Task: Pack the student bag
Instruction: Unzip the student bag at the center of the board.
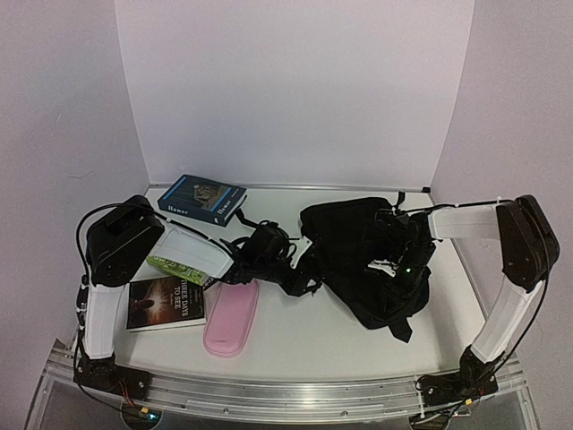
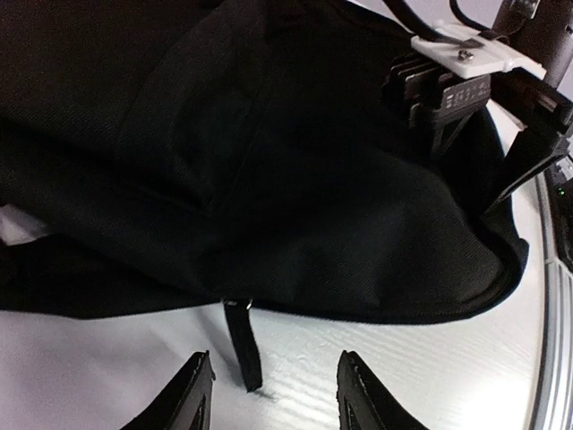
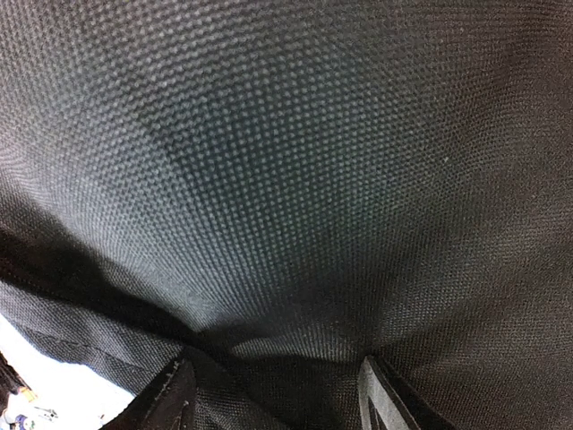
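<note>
The student bag is a soft black backpack lying flat at the middle right of the table. In the left wrist view the bag fills the upper part, and a short black zip pull strap hangs from its near edge onto the table. My left gripper is open just short of that edge, with the strap lying between its fingers and touching neither; it shows in the top view at the bag's left edge. My right gripper is open and pressed into the bag's fabric from above.
A blue book lies at the back left. A dark book, a green packet and a pink pencil case lie at the front left, under and beside my left arm. White walls close in the table.
</note>
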